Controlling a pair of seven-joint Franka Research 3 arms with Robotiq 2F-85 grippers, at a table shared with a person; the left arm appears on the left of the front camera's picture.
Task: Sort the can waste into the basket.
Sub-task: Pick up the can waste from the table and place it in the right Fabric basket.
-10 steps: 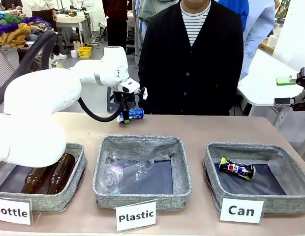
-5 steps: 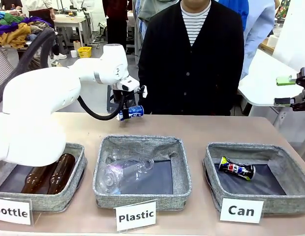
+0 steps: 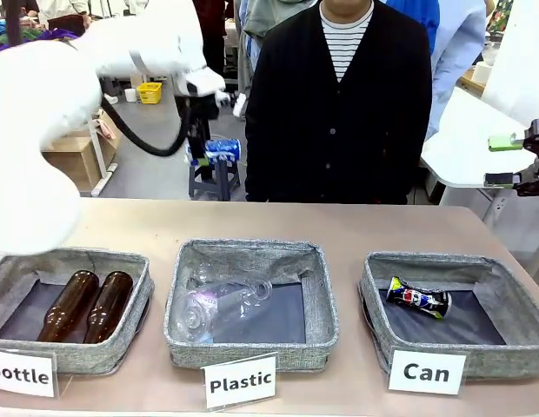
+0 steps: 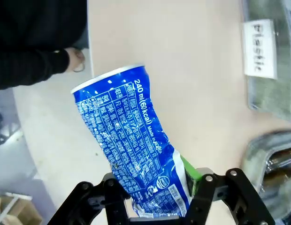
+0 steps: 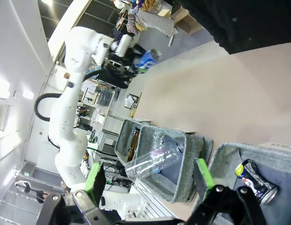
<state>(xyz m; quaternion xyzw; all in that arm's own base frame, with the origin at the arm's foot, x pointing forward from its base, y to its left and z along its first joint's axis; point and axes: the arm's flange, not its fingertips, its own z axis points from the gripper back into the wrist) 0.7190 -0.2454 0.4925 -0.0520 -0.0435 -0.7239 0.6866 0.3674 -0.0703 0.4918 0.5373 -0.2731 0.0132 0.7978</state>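
The blue crushed can point(image 3: 224, 149) hangs high above the table's far left side, near the person. My left gripper point(image 3: 204, 156) is shut on its end. In the left wrist view the blue can point(image 4: 129, 150) with white print juts up from between the fingers of that gripper point(image 4: 155, 199). A dark crushed can point(image 3: 417, 297) lies inside the grey basket point(image 3: 426, 261) behind the "Can" sign point(image 3: 426, 372). At the far right my right gripper point(image 3: 502, 161) stays open and holds nothing. The right wrist view has its open gripper point(image 5: 149, 180), the dark can point(image 5: 254, 180) and the blue can point(image 5: 146, 58).
A "Plastic" bin point(image 3: 252, 349) with clear bottles stands in the middle. A "Bottle" bin point(image 3: 100, 354) with two brown bottles stands at the left. A person in a dark cardigan point(image 3: 339, 113) stands at the far edge, one hand point(image 4: 76, 60) by the table.
My left arm has risen and drawn a little to the left, carrying the blue can from just above the table to well above it. The right gripper has not moved.
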